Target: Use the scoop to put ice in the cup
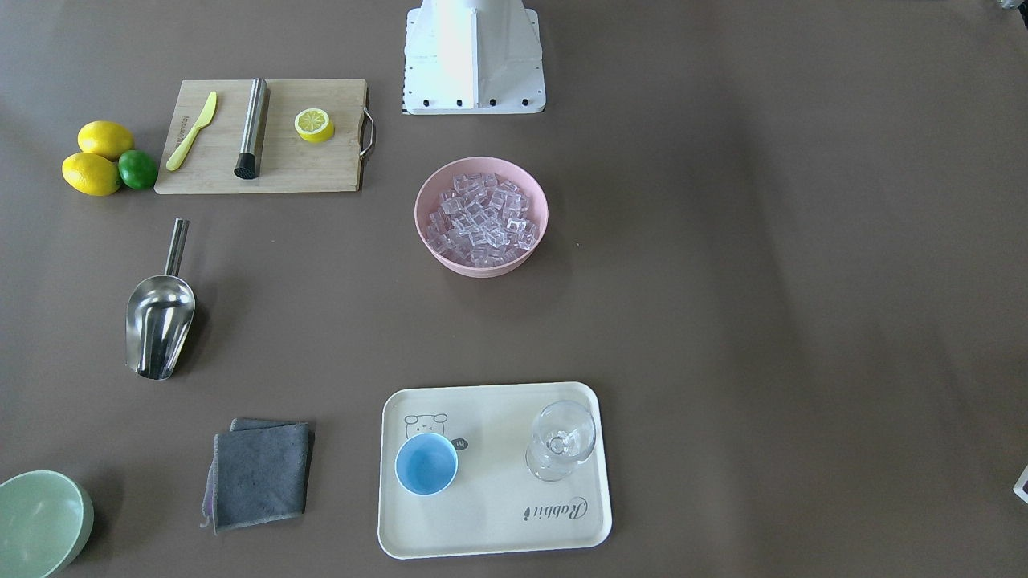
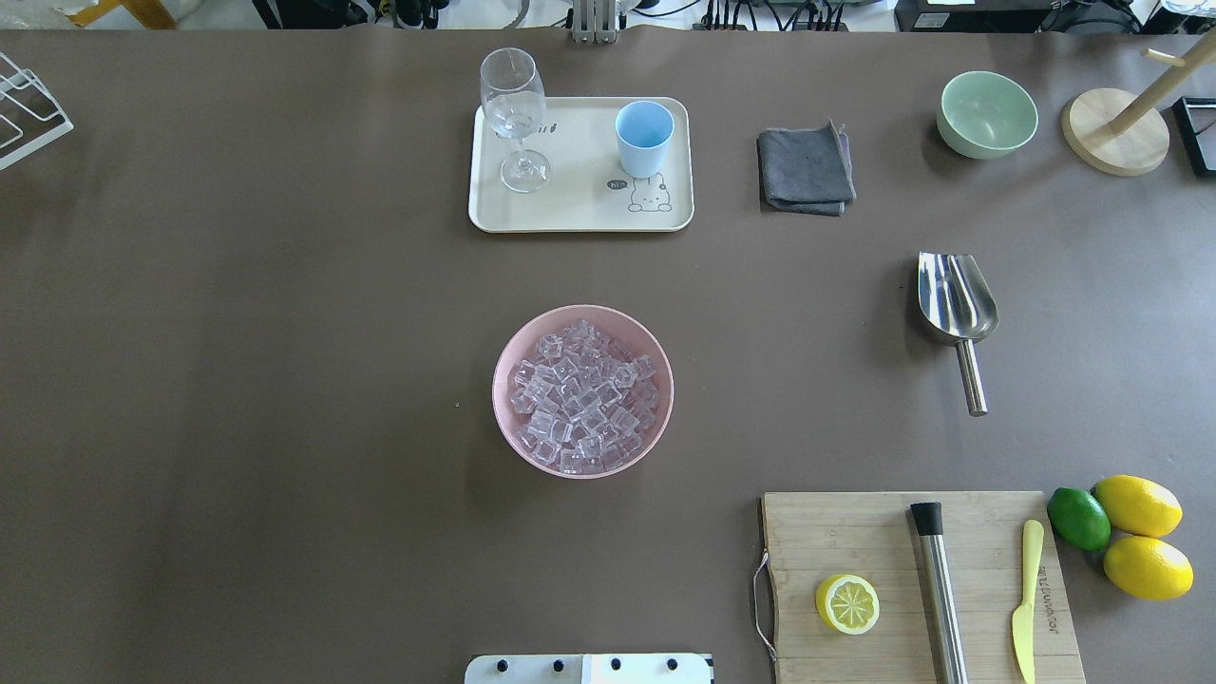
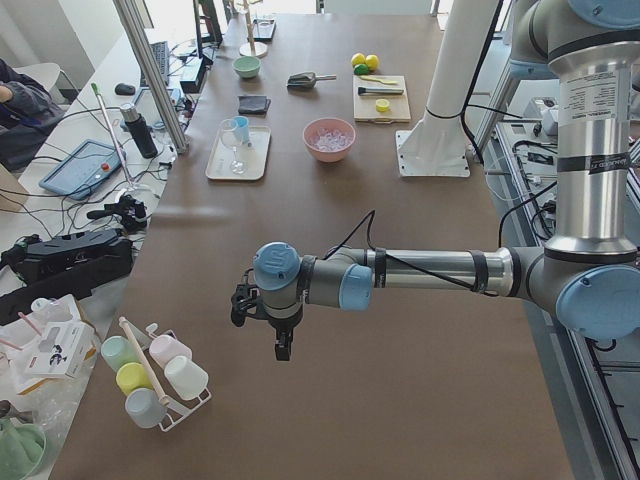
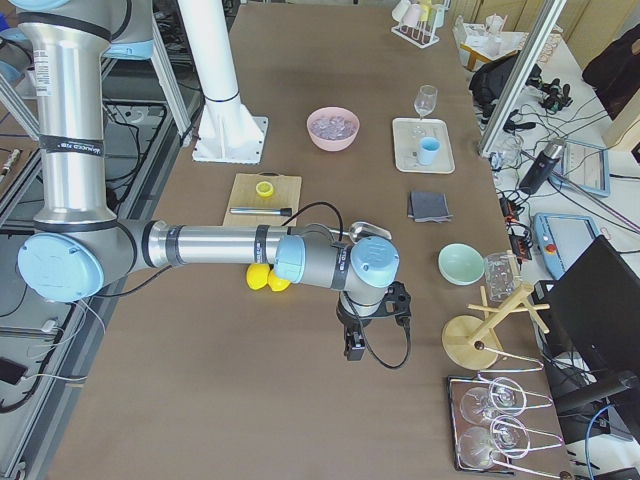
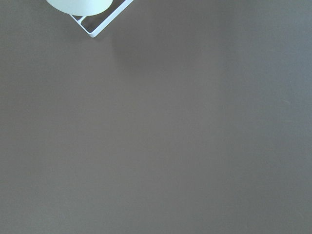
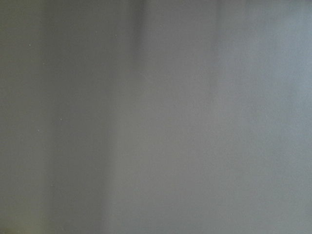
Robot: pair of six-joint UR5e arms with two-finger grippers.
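Observation:
The ice (image 1: 482, 218) fills a pink bowl (image 1: 482, 269) at the table's middle, also in the overhead view (image 2: 581, 399). The light-blue cup (image 1: 426, 464) stands upright and empty on a cream tray (image 1: 498, 514); overhead it is at the tray's right (image 2: 643, 138). The steel scoop (image 1: 159, 317) lies alone on the table, handle toward the robot (image 2: 955, 309). My left gripper (image 3: 283, 348) hangs over bare table far from all of these. My right gripper (image 4: 353, 348) hangs past the other end. Neither shows whether it is open or shut. Only the right wrist view shows only table; the left also catches a rack's corner and a cup.
A stemmed glass (image 1: 562, 440) stands on the tray beside the cup. A grey cloth (image 1: 259, 474) and a pale green bowl (image 1: 40, 522) lie beyond the scoop. A cutting board (image 1: 321, 168) holds a steel cylinder (image 1: 252, 128), half lemon (image 1: 314, 125) and yellow knife (image 1: 191, 131).

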